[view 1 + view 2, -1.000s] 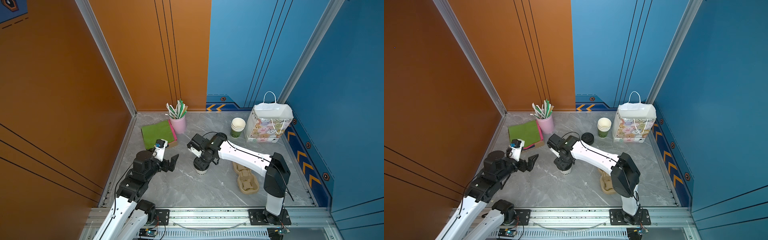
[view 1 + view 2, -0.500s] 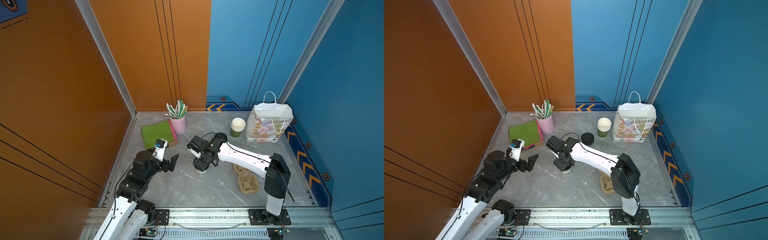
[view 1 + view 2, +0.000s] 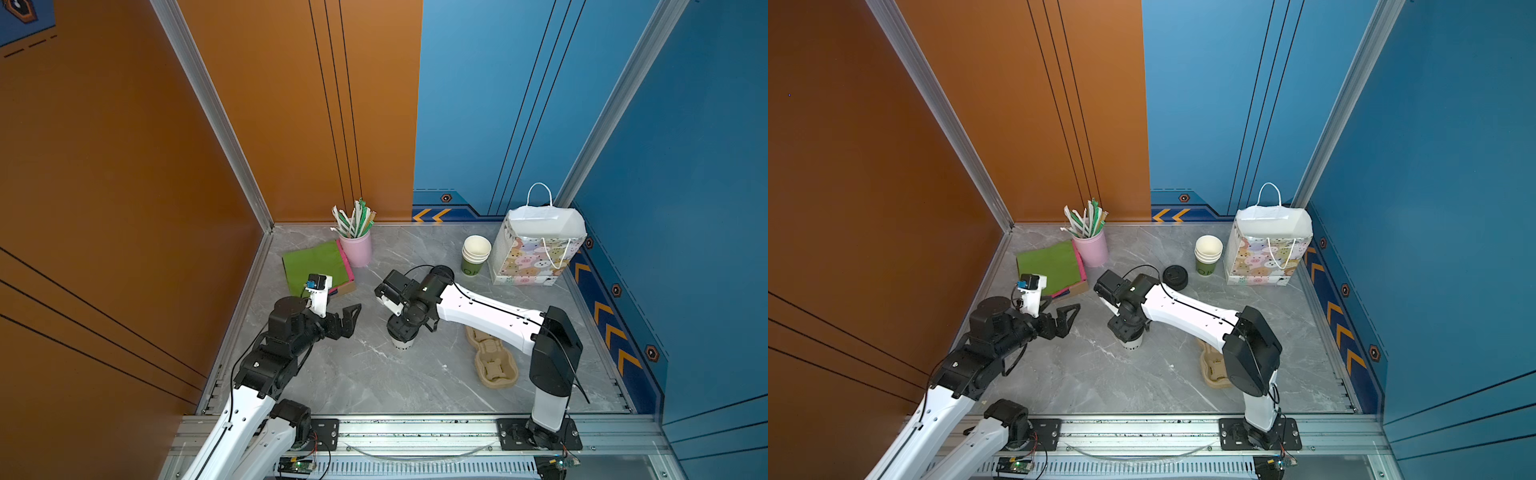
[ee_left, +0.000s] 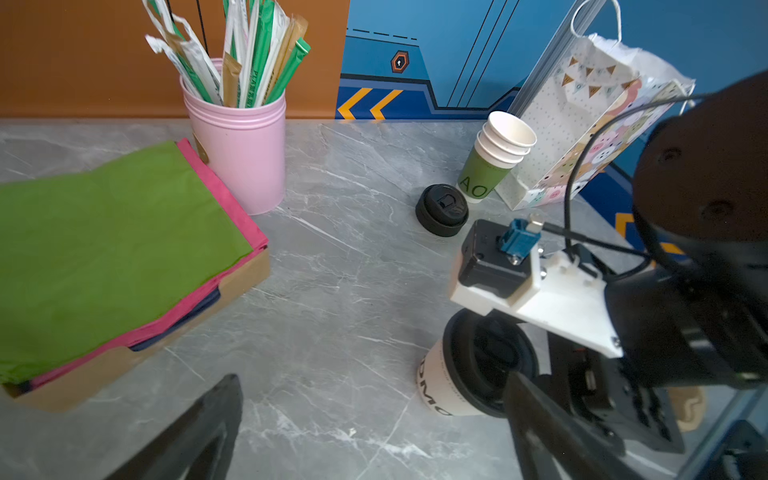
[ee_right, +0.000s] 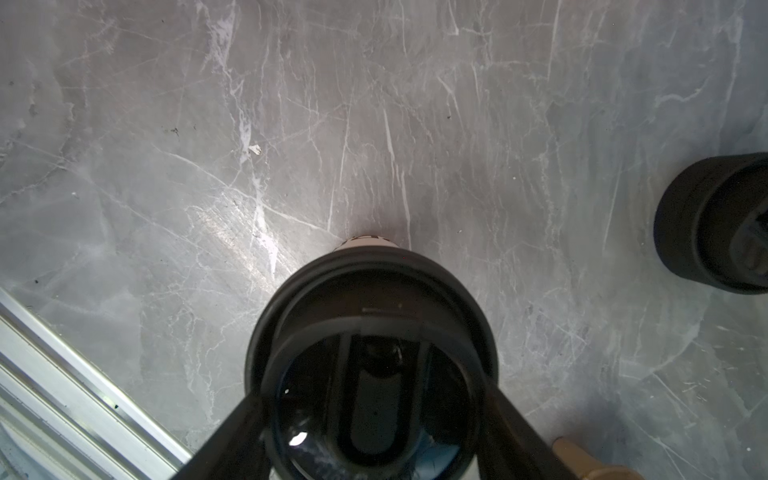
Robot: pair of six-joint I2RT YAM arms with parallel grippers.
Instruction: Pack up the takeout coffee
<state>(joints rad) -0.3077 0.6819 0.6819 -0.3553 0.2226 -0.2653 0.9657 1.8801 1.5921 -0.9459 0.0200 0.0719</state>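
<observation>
Left pincer (image 3: 351,322) edged slightly toward the takeout coffee (image 3: 402,343).

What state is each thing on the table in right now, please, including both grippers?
takeout coffee, upright on the table, lid on.
right gripper, closed on the takeout coffee from above.
left gripper, open, empty.
loose black lid, lying flat, no cup.
cup stack, upright, lidless.
gift bag, standing, top open.
pink holder, upright, full of wrapped straws.
cup carrier, flat, visible wells empty.

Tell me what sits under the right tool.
The takeout coffee, upright on the table, gripped by the right tool at its black lid. The lid covers whatever is inside the cup.
</observation>
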